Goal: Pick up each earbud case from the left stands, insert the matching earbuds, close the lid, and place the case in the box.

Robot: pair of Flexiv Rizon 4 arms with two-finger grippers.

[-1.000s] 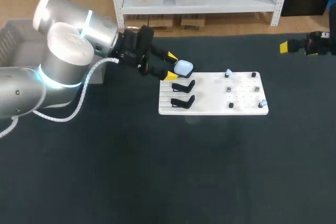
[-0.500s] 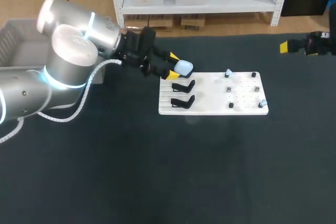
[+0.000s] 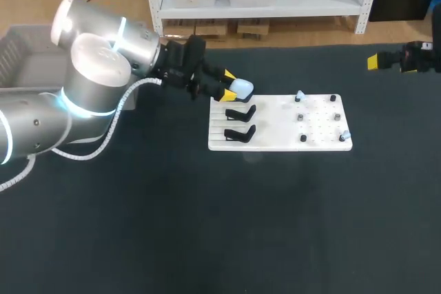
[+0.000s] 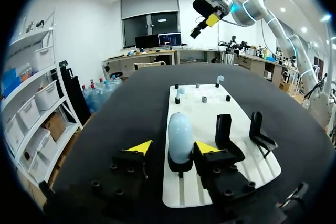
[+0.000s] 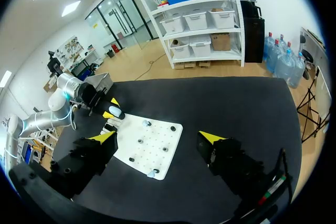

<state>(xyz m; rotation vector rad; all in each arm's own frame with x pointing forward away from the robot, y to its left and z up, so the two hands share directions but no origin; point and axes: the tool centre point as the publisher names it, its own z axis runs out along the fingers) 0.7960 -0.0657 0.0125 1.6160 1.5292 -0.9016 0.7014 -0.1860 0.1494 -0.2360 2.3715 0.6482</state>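
Note:
A pale blue earbud case point(image 3: 242, 88) sits on the farthest stand at the left end of the white board point(image 3: 279, 144). My left gripper point(image 3: 228, 85) reaches it from the left. In the left wrist view the case point(image 4: 179, 135) stands between the yellow fingertips point(image 4: 140, 147); a gap shows on one side, so the gripper point(image 4: 173, 148) is half open and closing. Two empty black stands point(image 3: 240, 112) sit nearer on the board. Pale earbuds point(image 3: 300, 95) rest on pegs at the board's right. My right gripper point(image 3: 375, 61) hangs open at the far right, away from the board point(image 5: 149, 148).
A grey box point(image 3: 21, 53) stands at the table's left edge, partly hidden behind my left arm. Small black pegs point(image 3: 303, 138) dot the right half of the board. Dark tabletop stretches in front of the board.
My left gripper's fingers have drawn closer together around the case, and the arm has edged slightly toward the board. The right arm has not moved.

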